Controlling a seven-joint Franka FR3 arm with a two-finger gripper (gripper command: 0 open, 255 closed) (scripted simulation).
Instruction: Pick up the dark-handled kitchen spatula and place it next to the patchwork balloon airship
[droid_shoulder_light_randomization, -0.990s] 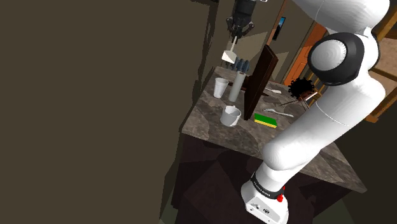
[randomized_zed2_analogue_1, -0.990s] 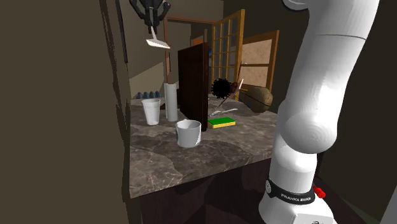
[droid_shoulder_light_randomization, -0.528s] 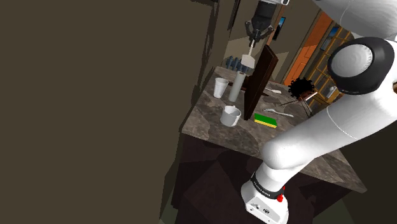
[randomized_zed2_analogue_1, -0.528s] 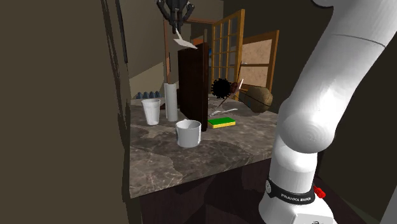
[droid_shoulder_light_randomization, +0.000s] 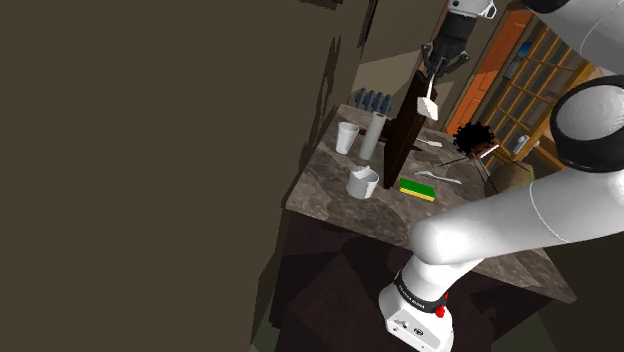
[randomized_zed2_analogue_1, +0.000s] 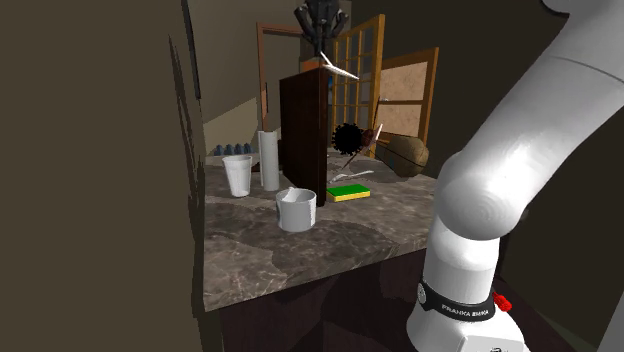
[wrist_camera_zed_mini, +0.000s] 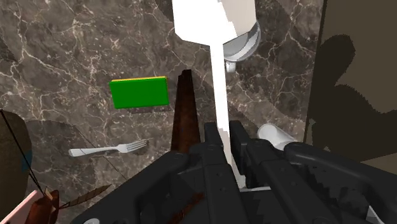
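My gripper (droid_shoulder_light_randomization: 436, 68) hangs high above the table, shut on the thin handle of a spatula (droid_shoulder_light_randomization: 429, 103) drawn plain white, its flat blade pointing down. In the second exterior view the gripper (randomized_zed2_analogue_1: 321, 42) and spatula (randomized_zed2_analogue_1: 339, 69) are just above the top of the upright dark board (randomized_zed2_analogue_1: 304, 135). The wrist view has the fingers (wrist_camera_zed_mini: 240, 145) clasping the handle, with the spatula blade (wrist_camera_zed_mini: 210, 19) out ahead over the marble table (wrist_camera_zed_mini: 76, 44). A brown oval shape, which I take for the airship (randomized_zed2_analogue_1: 406, 152), lies at the table's far end.
On the table stand a white cup (droid_shoulder_light_randomization: 347, 137), a tall grey cylinder (droid_shoulder_light_randomization: 371, 135) and a white mug (droid_shoulder_light_randomization: 363, 181). A green sponge (droid_shoulder_light_randomization: 418, 188), a fork (droid_shoulder_light_randomization: 441, 177) and a black fuzzy object (droid_shoulder_light_randomization: 473, 135) lie past the board (droid_shoulder_light_randomization: 403, 128). A dark wall runs along the shoulder view's left.
The gripper has carried the spatula toward both exterior views' right, from above the cups to above the dark board. Nothing on the table has moved.
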